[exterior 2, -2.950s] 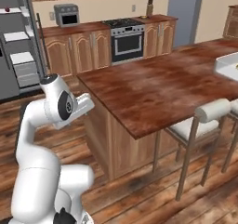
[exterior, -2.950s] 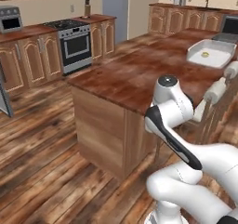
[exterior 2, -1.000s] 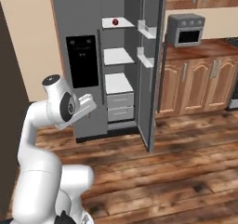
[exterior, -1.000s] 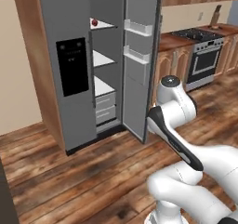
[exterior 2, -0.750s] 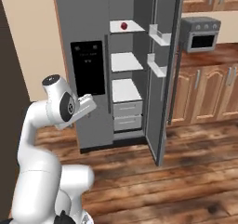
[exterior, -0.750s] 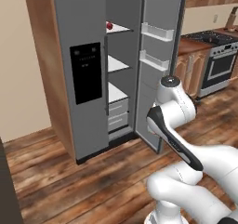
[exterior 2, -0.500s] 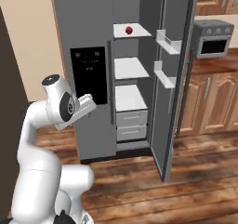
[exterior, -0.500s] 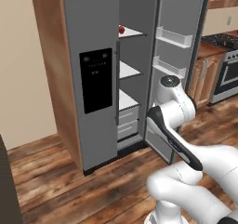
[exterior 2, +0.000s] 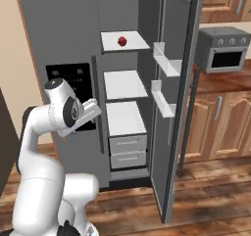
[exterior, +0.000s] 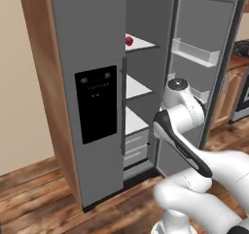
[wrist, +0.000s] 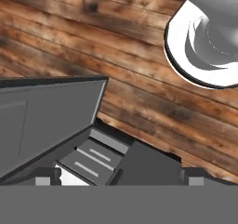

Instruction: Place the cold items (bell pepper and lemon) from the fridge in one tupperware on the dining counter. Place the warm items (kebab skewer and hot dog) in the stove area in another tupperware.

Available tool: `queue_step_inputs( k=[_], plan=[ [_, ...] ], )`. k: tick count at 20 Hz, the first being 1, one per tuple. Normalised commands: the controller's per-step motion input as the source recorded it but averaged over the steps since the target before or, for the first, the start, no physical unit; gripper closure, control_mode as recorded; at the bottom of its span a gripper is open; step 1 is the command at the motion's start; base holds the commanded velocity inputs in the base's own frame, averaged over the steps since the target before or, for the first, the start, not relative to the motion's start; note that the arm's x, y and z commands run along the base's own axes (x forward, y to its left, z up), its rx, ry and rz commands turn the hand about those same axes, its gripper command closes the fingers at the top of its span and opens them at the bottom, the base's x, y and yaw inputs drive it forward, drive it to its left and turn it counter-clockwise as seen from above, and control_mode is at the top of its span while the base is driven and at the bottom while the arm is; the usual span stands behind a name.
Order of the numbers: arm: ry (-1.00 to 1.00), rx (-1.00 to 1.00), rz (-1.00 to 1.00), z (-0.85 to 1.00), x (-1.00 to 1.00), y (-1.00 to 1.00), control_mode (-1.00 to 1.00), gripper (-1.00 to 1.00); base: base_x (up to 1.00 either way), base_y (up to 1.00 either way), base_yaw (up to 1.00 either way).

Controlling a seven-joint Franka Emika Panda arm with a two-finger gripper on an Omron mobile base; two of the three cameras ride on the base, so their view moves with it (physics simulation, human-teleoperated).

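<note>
The fridge (exterior 2: 68,39) stands in front of me with its right door swung open. On its top shelf lies one small red round thing, which I take for the bell pepper (exterior 2: 121,41), also in the left base view (exterior: 129,41). The lemon, kebab skewer, hot dog and tupperware are out of view. My arm is folded close to the base, well short of the shelves. In the hand view my gripper (wrist: 121,176) points down at the wooden floor and the fridge's lower front, open, with nothing between its tips.
The open fridge door (exterior 2: 174,107) juts out toward me on the right, with door bins (exterior: 194,52). Two white shelves and drawers (exterior 2: 127,151) lie below the top shelf. A toaster oven (exterior 2: 223,54) sits on the wooden counter to the right. A stove edge (exterior: 242,82) shows far right.
The base has driven and turned from the island counter to the fridge, which now looms larger and more centred. The arm keeps its folded pose and the gripper stays open.
</note>
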Motion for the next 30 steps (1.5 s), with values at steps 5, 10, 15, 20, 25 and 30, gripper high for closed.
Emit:
queue_step_inputs(
  k=[5,10,15,20,25,30],
  plan=[
    [0.0,0.0,0.0,0.0,0.0,0.0,1.0,-1.0,0.79,0.0,0.05],
    [0.0,0.0,0.0,0.0,0.0,0.0,1.0,-1.0,0.68,-0.27,0.03],
    [0.0,0.0,0.0,0.0,0.0,0.0,1.0,-1.0,0.67,-0.16,0.03],
    [0.0,0.0,0.0,0.0,0.0,0.0,1.0,-1.0,0.62,-0.07,0.03],
    [0.0,0.0,0.0,0.0,0.0,0.0,1.0,-1.0,0.42,-0.48,0.01],
    [0.0,0.02,0.0,0.0,0.1,-0.02,-1.0,-1.0,0.35,-0.27,0.01]
  ],
)
